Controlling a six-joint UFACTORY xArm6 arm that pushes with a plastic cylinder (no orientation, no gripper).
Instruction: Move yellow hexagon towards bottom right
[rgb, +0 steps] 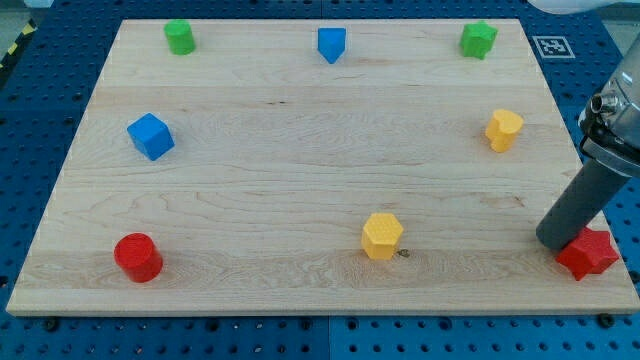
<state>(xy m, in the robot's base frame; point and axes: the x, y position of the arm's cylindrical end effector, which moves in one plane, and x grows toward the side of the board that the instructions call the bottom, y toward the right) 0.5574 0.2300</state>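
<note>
In the camera view, the yellow hexagon (382, 236) sits on the wooden bench (300, 170) near the view's bottom edge, a little right of centre. My tip (556, 241) rests at the view's bottom right, just beside the red star block (588, 254) and well apart from the hexagon. No hand is fitted, only the rod. A second yellow block (504, 130) lies at the right; a blue cube (150, 136) and red cylinder (137, 257) at the left
</note>
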